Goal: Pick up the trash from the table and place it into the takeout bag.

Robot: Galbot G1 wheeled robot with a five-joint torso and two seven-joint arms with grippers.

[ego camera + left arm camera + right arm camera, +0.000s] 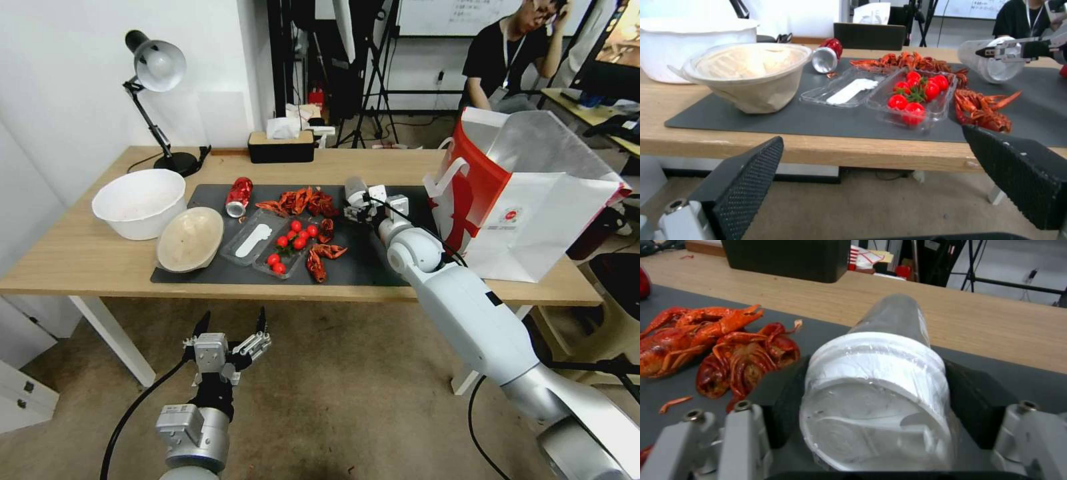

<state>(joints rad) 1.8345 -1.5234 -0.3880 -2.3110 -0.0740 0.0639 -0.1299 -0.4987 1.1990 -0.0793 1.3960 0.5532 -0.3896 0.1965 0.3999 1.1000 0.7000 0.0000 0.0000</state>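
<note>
Right gripper point(355, 208): over the dark grey mat point(373, 257) on the long light-wood table point(80, 257), jaws clenched on a clear plastic cup with a white lid point(880, 386), held on its side, lid toward the wrist.

Left gripper point(230, 337): low in front of the table's near edge, above the floor, jaws released and holding nothing.

Takeout bag, stiff white paper with red panels and silvery lining point(533, 213): upright on the table's right end, mouth open, just beside the right arm.

On the mat:
- crushed red can point(239, 196), on its side
- red crayfish shells point(303, 201)
- clear plastic tray of red cherry tomatoes point(288, 250)
- shallow beige round bowl point(190, 239), tilted at the mat's left edge

Beside the mat: large white bowl point(140, 201), touching the beige bowl.
</note>
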